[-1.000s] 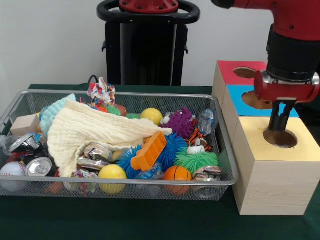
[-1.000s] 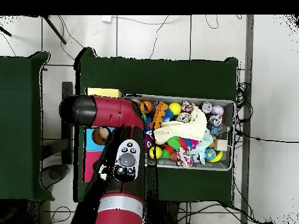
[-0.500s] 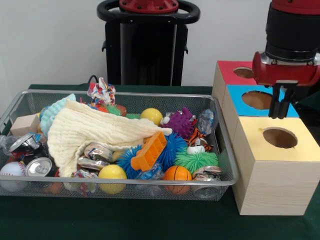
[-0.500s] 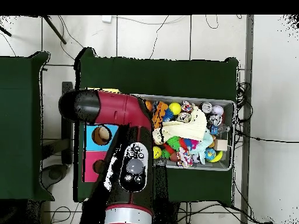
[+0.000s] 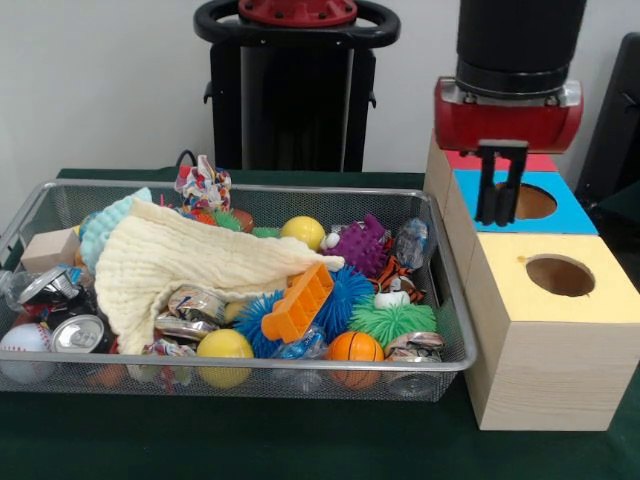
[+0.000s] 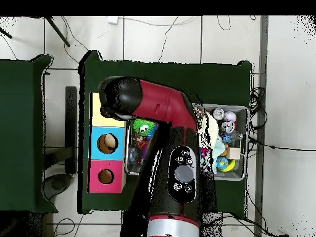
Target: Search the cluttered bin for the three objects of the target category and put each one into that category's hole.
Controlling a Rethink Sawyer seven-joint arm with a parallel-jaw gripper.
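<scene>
Front view: gripper [image 5: 499, 205] is swinging away from the yellow box's hole [image 5: 559, 275] toward the wire bin [image 5: 440, 363], fingers narrow and empty, so another search is starting. A patterned cloth bundle [image 5: 204, 186] is sitting at the bin's far rim.

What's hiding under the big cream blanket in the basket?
Peeking out from under the cream cloth are a light blue knitted thing and crushed cans. Whatever lies beneath its middle is covered, so it can't be seen.
</scene>
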